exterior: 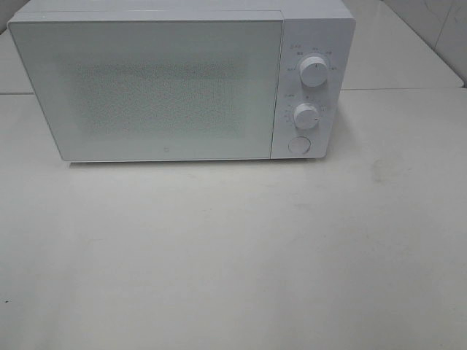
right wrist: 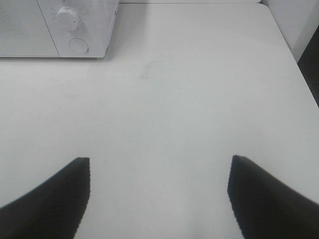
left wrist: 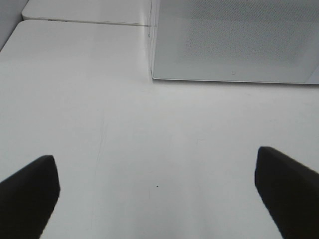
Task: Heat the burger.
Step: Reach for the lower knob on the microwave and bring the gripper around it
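While the door (exterior: pixel 157 91) of the white microwave (exterior: pixel 314 29) is shut, its pale speckled window lets nothing inside be made out, and the burger shows in none of the three views; whether it is behind that door cannot be told. Seen from the high camera, the microwave stands at the far side of a white tabletop (exterior: pixel 233 262). Its control panel is on the right side of its front, with an upper knob (exterior: pixel 313 73), a lower knob (exterior: pixel 306 116) and a round button (exterior: pixel 299 145) below them. A faint grey smudge (exterior: pixel 379 171) marks the tabletop to the right of the microwave.

Neither arm appears in the high view. The left wrist camera shows the left tool (left wrist: pixel 154 164) released, its two dark fingers (left wrist: pixel 30 199) spread wide over bare tabletop with nothing between them, facing the door's lower left corner. The right wrist camera shows the right tool (right wrist: pixel 159 162) released too, fingers (right wrist: pixel 269 199) wide apart and holding nothing, with the lower knob and button off to one side.
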